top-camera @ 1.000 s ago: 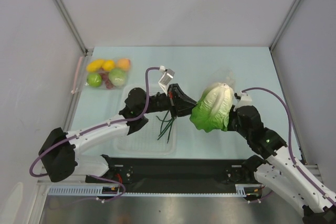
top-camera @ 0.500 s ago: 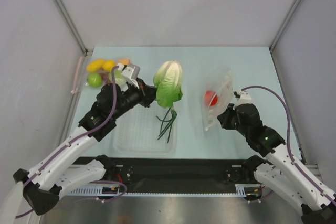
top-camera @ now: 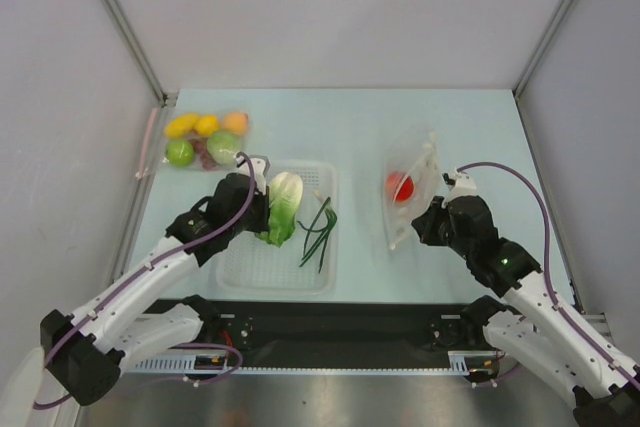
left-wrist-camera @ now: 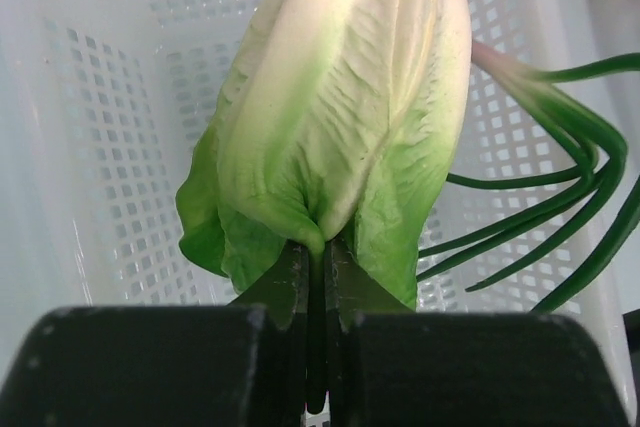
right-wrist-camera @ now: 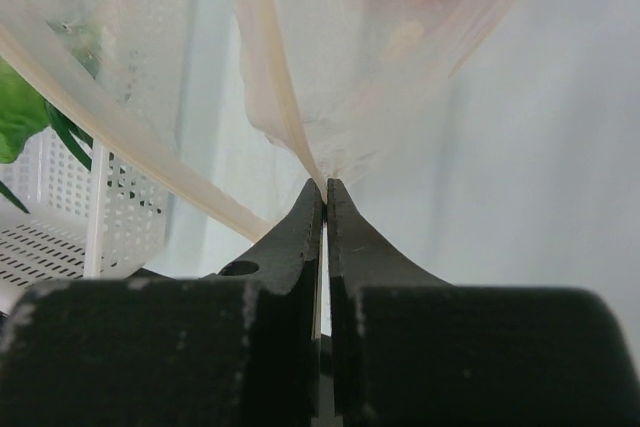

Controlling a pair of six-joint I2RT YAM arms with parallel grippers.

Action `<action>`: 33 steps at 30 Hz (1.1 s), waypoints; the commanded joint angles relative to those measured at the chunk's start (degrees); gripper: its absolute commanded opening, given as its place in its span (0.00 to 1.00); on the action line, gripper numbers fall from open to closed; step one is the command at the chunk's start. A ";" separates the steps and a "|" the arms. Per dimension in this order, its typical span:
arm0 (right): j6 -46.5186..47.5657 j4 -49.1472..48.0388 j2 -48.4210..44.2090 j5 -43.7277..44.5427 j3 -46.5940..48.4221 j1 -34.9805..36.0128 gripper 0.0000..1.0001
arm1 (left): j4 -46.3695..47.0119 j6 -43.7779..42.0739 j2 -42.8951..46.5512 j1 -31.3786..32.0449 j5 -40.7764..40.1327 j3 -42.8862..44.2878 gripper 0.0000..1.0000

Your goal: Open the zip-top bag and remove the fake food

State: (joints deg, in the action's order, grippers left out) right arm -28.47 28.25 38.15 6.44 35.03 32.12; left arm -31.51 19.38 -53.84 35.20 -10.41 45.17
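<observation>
Your left claw (left-wrist-camera: 318, 252) is pressed together on the green leafy end of the lettuce (left-wrist-camera: 340, 97), with the pale base pointing away from the wrist. The head is over the floor of the white basket (left-wrist-camera: 90, 147). From the wrist view you cannot tell whether it rests on the mesh or hangs just above it. The dark-green stalks (left-wrist-camera: 560, 237) lie in the same basket, just beside the lettuce on its right.

Your right claw (right-wrist-camera: 324, 192) is pinched shut on a gathered fold of the zip-top bag (top-camera: 412, 197), holding it up from the table (top-camera: 360, 117) to the right of the basket. The red tomato (top-camera: 401, 186) sits inside the bag, so the fake food is only partly out.

The step in hand looks like setting the lettuce down. Your next move is probably to spread the left claw so the head drops into the basket without riding up on the stalks. After that, bring that arm across to the bag mouth for the tomato and keep the right pinch firm so the opening stays reachable.

A clear pouch of round fruits (top-camera: 205, 139) lies well apart at the far left and needs no attention.

No brand, label or writing can be read on any of these things.
</observation>
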 commanded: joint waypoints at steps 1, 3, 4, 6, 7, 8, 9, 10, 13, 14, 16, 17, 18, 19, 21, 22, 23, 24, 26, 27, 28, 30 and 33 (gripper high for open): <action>0.34 -2.50 -0.01 -0.20 1.98 -0.21 0.00 | 0.39 0.04 0.23 -0.40 -1.36 -0.61 0.07; 0.52 -2.50 0.26 -0.28 2.06 -0.30 0.00 | 0.66 0.14 0.58 -0.31 -1.28 -0.96 0.26; 0.43 -2.50 0.34 -0.28 2.06 -0.30 0.00 | 0.48 0.14 0.67 -0.40 -1.36 -0.96 0.41; 0.43 -2.67 0.52 -0.46 2.06 -0.30 0.00 | 0.39 -0.04 0.85 -0.40 -1.45 -0.96 0.51; 0.52 -2.67 0.52 -0.55 2.06 -0.30 0.00 | 0.22 -0.13 0.93 -0.40 -1.62 -0.87 0.65; 0.52 -2.76 0.61 -0.55 2.06 -0.30 0.00 | 0.13 -0.13 1.02 -0.40 -1.71 -0.87 0.70; 0.61 -2.94 0.70 -0.72 1.98 -0.39 0.00 | 0.13 -0.13 1.11 -0.40 -1.80 -0.87 0.73; 0.69 -3.02 0.78 -0.90 2.06 -0.39 0.00 | 0.13 -0.39 1.37 -0.40 -1.80 -0.87 0.88; 0.61 -3.20 1.22 -1.08 2.15 -0.39 0.00 | 0.13 -0.57 2.16 -0.40 -2.24 -0.78 0.92; 0.61 -3.29 1.22 -1.16 2.06 -0.39 0.00 | 0.04 -0.57 2.34 -0.40 -2.42 -0.70 0.92; 0.70 -3.29 1.31 -1.25 2.24 -0.48 0.00 | 0.13 -0.92 2.95 -0.40 -2.59 -0.17 0.92; 0.78 -3.38 1.22 -1.25 2.24 -0.48 0.00 | 0.04 -1.09 3.48 -0.40 -3.12 0.62 0.92; 0.87 -3.29 1.31 -1.25 2.50 -0.48 0.00 | -0.05 -1.79 3.66 -0.40 -3.47 1.15 0.92; 0.87 -3.20 1.31 -1.34 2.68 -0.48 0.00 | -0.22 -2.06 3.83 -0.40 -3.73 1.85 0.91; 1.13 -2.94 1.40 -1.51 2.94 -0.39 0.00 | -0.22 -2.59 4.36 -0.40 -3.74 4.05 0.89; 1.13 -2.85 1.49 -1.51 3.29 -0.48 0.00 | 0.13 -3.02 4.62 -0.31 -3.39 4.75 0.89; 1.31 -2.76 1.49 -1.51 3.47 -0.48 0.00 | 0.56 -3.12 5.06 -0.13 -2.25 6.15 0.88; 1.22 -2.85 1.57 -1.51 3.56 -0.48 0.00 | 2.14 -3.29 5.24 0.22 -1.72 6.77 0.88; 1.31 -3.02 1.75 -1.95 4.00 -0.48 0.00 | 4.08 -3.12 5.50 1.35 -1.10 8.52 0.87; 1.22 -3.03 2.19 -2.65 4.08 -0.39 0.00 | 4.78 -3.03 5.16 3.28 -1.36 9.23 0.87; 1.22 -3.20 2.36 -3.09 4.35 -0.39 0.00 | 6.44 -2.77 4.81 4.51 -1.80 9.93 0.87; 0.96 -3.73 2.98 -4.24 4.53 -0.22 0.00 | 7.86 -2.76 2.45 9.17 -3.55 12.13 0.87; 0.70 -4.34 3.59 -4.42 4.61 0.40 0.00 | 11.46 -2.59 -1.16 14.97 -2.69 14.33 0.87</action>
State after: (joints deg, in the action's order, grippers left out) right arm -28.25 26.87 41.34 3.18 36.88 32.01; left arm -25.78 17.47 -51.86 45.93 -13.34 56.47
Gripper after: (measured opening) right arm 0.021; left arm 0.869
